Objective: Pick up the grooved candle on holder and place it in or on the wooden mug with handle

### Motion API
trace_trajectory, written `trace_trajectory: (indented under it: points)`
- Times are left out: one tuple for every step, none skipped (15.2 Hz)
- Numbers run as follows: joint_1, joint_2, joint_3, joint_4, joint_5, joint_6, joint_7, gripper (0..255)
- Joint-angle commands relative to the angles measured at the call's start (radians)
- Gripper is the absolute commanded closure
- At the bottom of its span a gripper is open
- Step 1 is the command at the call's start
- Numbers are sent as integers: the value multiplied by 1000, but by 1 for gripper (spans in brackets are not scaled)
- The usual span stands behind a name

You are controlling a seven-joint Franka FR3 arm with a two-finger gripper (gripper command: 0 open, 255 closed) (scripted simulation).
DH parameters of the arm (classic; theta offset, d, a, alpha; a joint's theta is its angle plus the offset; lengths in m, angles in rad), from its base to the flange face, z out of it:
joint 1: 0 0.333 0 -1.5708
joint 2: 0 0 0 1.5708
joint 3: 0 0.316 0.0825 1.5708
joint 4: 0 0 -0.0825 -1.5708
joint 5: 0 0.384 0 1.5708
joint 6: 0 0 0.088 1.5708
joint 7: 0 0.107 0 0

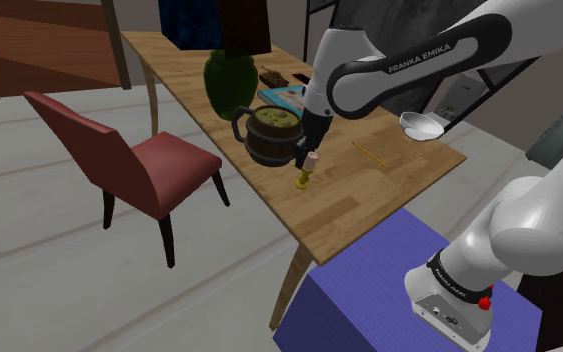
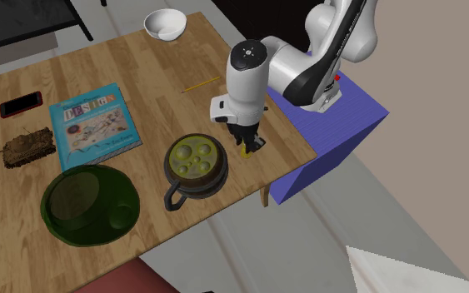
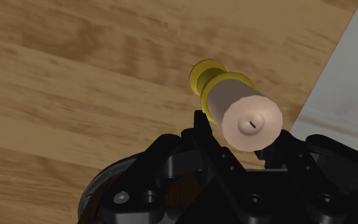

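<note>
The candle [image 3: 244, 114] is a pale pinkish cylinder with a short wick, set on a yellow holder [image 3: 210, 75]. It stands near the wooden table's front edge [image 1: 329, 235], just beside the mug. My black gripper [image 3: 241, 137] is shut on the candle, with one finger [image 3: 201, 124] on each side of its body. In the shoulder view the gripper [image 1: 307, 158] comes down onto the candle [image 1: 305, 172], whose holder base reaches the tabletop. The mug [image 1: 269, 135] is a dark barrel-shaped one with a handle and greenish contents; from above the mug [image 2: 195, 161] is right next to the gripper [image 2: 247, 138].
A dark green vase [image 2: 88, 204] stands beyond the mug. Also on the table are a book [image 2: 92, 118], a small tank model [image 2: 27, 149], a red phone [image 2: 20, 106], a white bowl [image 2: 165, 23] and a pencil [image 2: 201, 84]. A red chair [image 1: 129, 165] stands beside the table.
</note>
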Motion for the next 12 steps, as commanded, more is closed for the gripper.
trace_trajectory:
  points:
    - [0, -13, 0, 9, 2, -22, -1, 255]
    - [0, -21, -1, 15, 3, -37, -2, 255]
    - [0, -29, -1, 21, 4, -51, -3, 255]
    - [1, -37, -2, 28, 5, -65, -3, 255]
    - [1, -44, -2, 35, 6, -80, -4, 255]
    - [1, -52, -3, 42, 7, -94, -4, 255]
    - [1, -59, -3, 49, 7, -108, -5, 255]
    - [1, -65, -4, 56, 8, -122, -5, 255]
    - [1, -72, -5, 64, 9, -136, -6, 255]
    - [1, -78, -5, 72, 9, -150, -6, 255]
    - [1, -84, -6, 80, 10, -164, -6, 255]
    - [1, -90, -6, 88, 10, -178, -7, 255]
